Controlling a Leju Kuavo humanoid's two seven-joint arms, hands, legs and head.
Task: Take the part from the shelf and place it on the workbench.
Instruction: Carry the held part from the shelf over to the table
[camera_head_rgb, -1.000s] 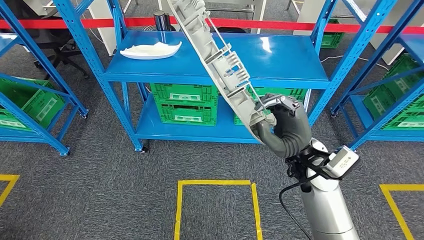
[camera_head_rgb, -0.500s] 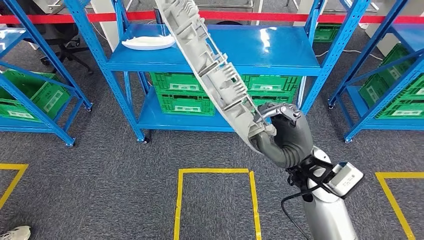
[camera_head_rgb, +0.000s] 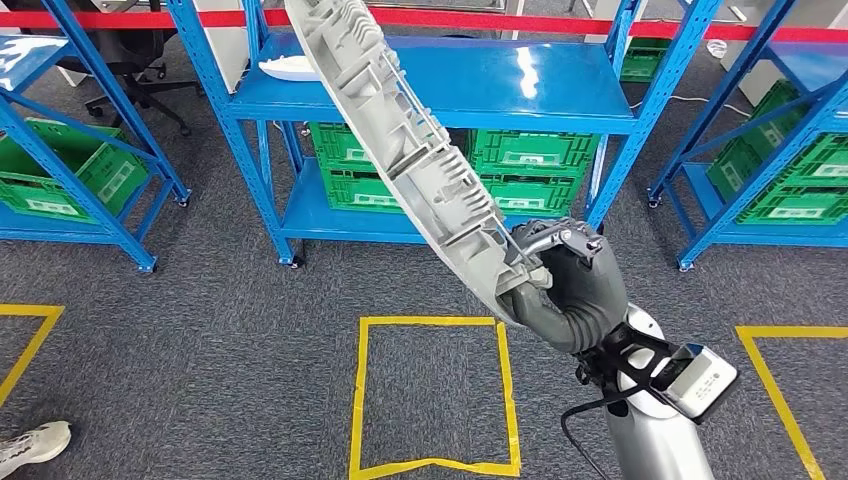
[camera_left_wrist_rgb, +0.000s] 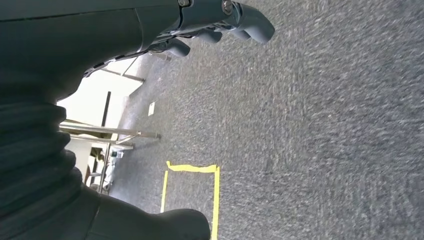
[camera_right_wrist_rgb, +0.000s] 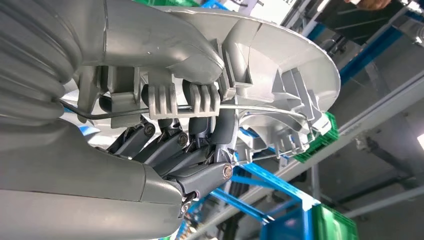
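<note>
Grey ribbed plastic part (camera_head_rgb: 400, 130) gripped at low end by R hand (camera_head_rgb: 560, 285), slanting to 11 o'clock, off blue shelf (camera_head_rgb: 560, 95); L hand (camera_left_wrist_rgb: 220, 20) hangs empty, fingers open.

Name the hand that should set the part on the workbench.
Right. The right hand already grips the long grey part at its lower end, away from the blue shelf; the left hand hangs over carpet, holding nothing.

I have stepped back from the blue shelf (camera_head_rgb: 440, 100), so more floor shows. My right hand (camera_head_rgb: 560, 285) carries the grey part (camera_head_rgb: 410, 150) at the same height.
</note>
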